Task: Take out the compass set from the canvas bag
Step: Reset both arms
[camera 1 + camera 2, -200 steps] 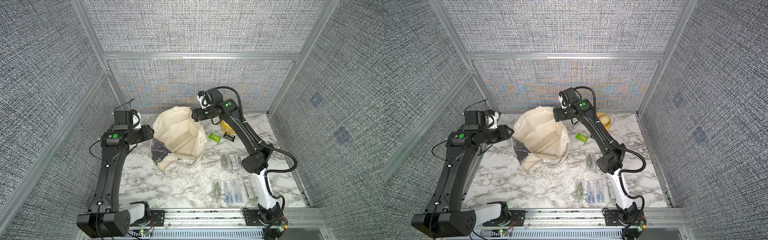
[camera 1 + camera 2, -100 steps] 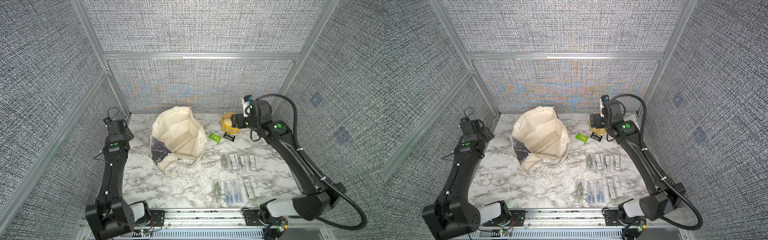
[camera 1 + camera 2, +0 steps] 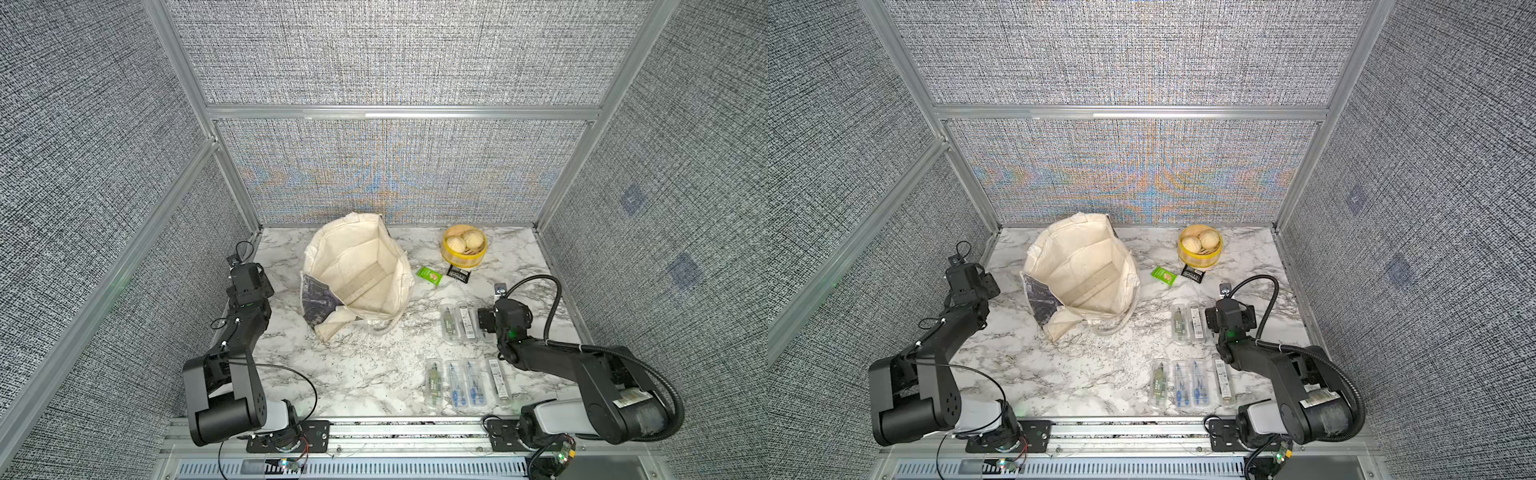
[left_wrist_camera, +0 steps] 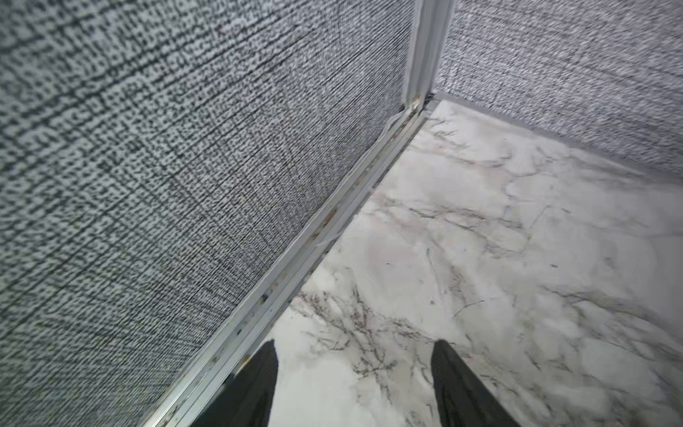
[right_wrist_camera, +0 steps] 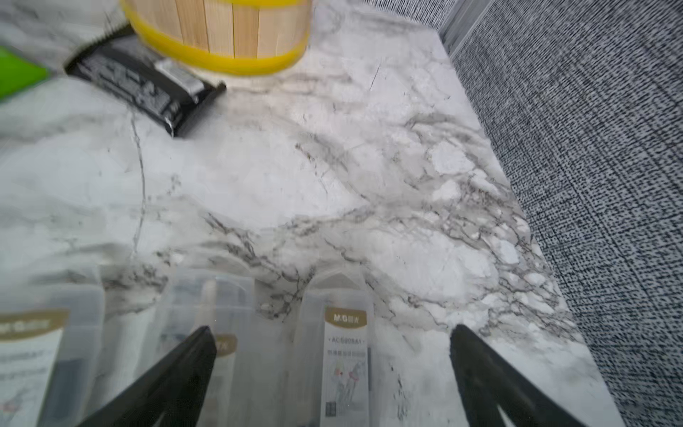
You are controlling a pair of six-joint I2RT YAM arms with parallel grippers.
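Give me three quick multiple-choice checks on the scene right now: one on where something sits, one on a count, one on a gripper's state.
1. Where is the steamer basket relative to the canvas bag?
A. inside it
B. apart from it, at the back on the robot's right
C. under it

2. How many compass set cases lie in the front row?
A. two
B. four
C. six

3. How is the right gripper?
A. shut on a case
B. shut on a bag handle
C. open, holding nothing

Answers:
1. B: bare table shows between the basket and the bag in both top views.
2. B: four clear cases lie side by side there.
3. C: the right wrist view shows its jaws wide apart above the cases.
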